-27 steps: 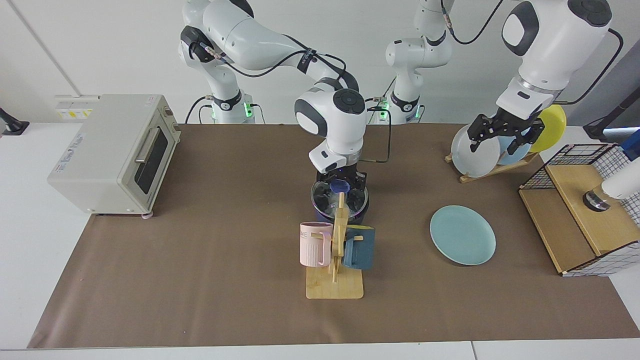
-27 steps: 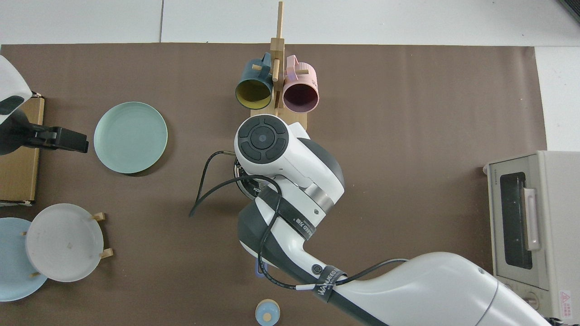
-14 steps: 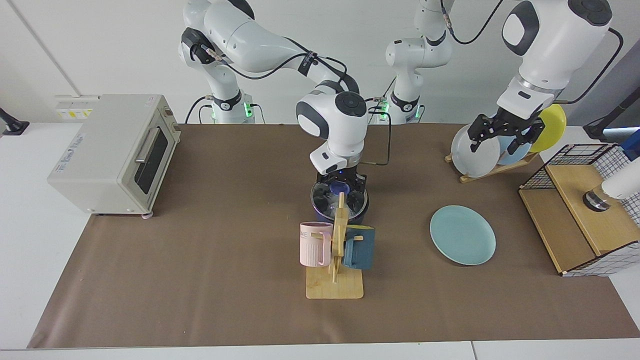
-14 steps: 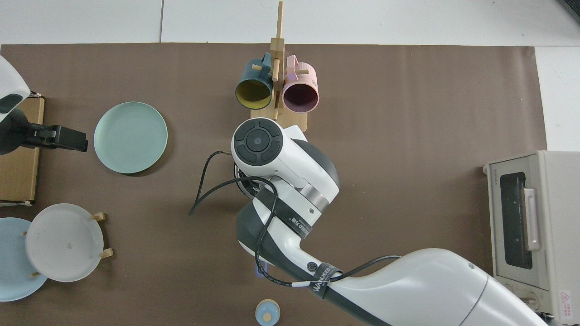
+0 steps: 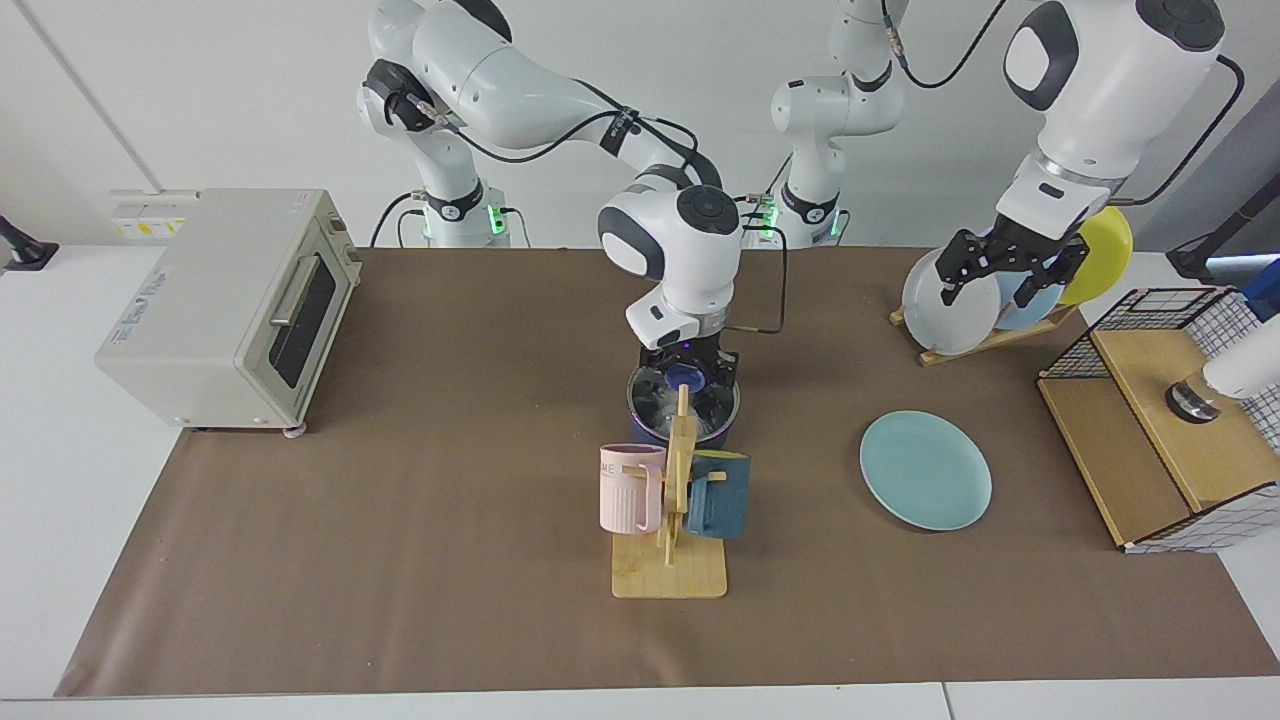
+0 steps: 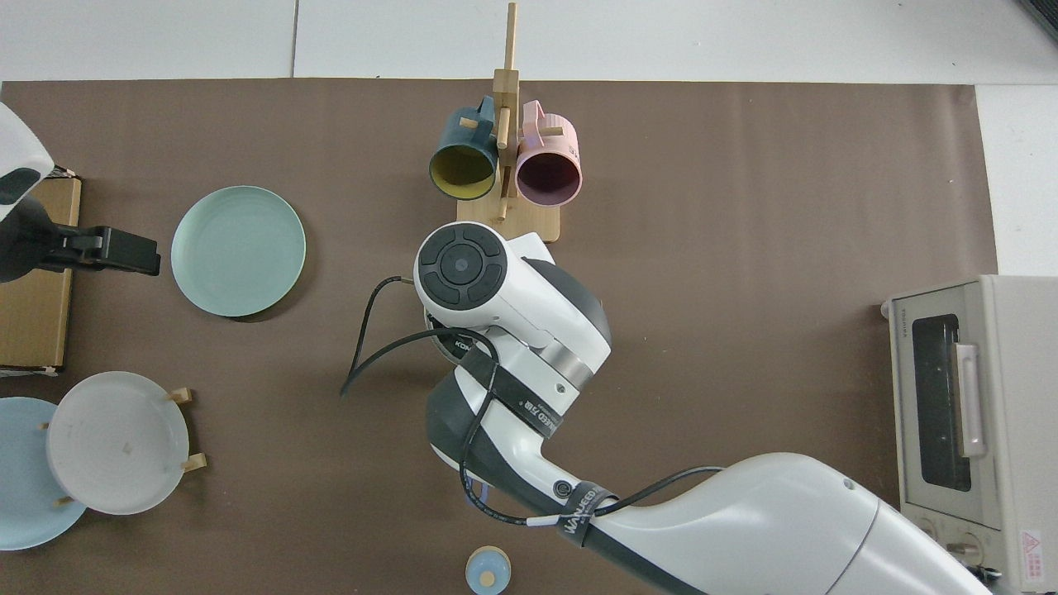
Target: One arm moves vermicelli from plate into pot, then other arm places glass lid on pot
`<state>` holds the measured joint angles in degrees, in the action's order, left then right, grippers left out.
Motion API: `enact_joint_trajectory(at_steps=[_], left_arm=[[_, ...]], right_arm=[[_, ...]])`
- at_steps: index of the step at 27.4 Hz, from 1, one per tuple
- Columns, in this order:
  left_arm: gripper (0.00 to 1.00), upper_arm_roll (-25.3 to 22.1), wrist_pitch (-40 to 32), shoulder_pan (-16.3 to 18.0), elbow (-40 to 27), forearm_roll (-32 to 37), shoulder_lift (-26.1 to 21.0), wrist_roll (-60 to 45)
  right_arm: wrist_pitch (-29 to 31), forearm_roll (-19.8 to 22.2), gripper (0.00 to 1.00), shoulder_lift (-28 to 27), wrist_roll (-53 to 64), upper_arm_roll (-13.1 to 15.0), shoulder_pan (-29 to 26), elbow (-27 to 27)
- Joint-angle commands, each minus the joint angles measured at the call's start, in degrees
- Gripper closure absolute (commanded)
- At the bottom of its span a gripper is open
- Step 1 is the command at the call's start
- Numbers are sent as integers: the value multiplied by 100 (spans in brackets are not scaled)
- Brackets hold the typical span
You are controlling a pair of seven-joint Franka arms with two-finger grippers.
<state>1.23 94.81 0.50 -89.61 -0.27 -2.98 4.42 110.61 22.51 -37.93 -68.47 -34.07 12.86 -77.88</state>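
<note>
The glass lid (image 5: 712, 408) lies on the pot (image 5: 636, 428) at the table's middle, its blue knob (image 5: 683, 376) pointing up. My right gripper (image 5: 687, 372) hangs just over the lid, open, one finger on each side of the knob. In the top view the right arm covers the pot and lid. The teal plate (image 5: 925, 470) (image 6: 238, 250) is bare. The vermicelli is hidden; I cannot make it out through the lid. My left gripper (image 5: 1008, 272) (image 6: 124, 252) waits high by the plate rack, open and holding nothing.
A wooden mug rack (image 5: 670, 560) with a pink and a dark blue mug stands right in front of the pot. A toaster oven (image 5: 230, 300) and a plate rack (image 5: 960, 310) flank the table. A wire-sided wooden box (image 5: 1170, 430) stands beside the teal plate.
The right arm's wrist and gripper have come down a little; the lid stays on the pot. The left arm has hardly moved.
</note>
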Motion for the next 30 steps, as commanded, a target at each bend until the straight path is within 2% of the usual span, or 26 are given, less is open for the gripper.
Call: enact_joint_trajectory(at_steps=[1, 11, 17, 20, 23, 27, 30], left_arm=[[0, 79, -15, 73, -56, 80, 96, -82], [0, 79, -24, 73, -56, 88, 96, -82], [0, 79, -24, 73, -56, 88, 96, -82], [0, 79, -24, 73, -56, 88, 96, -82], [0, 79, -24, 73, -56, 88, 96, -82], [0, 79, -24, 73, -56, 88, 96, -82], [0, 79, -24, 73, -56, 88, 96, -82]], right_arm=[[5, 183, 0, -109, -237, -30, 33, 141], [-241, 157, 0, 31, -219, -100, -64, 203], [-443, 69, 0, 435, -176, -197, -151, 185], [-531, -54, 0, 698, -123, -249, -266, 150], [-575, -404, 0, 997, 280, -241, -433, 106], [-742, -783, 0, 1349, 974, -162, -731, -17], [-1005, -827, 0, 1569, 1405, 118, -793, -26]])
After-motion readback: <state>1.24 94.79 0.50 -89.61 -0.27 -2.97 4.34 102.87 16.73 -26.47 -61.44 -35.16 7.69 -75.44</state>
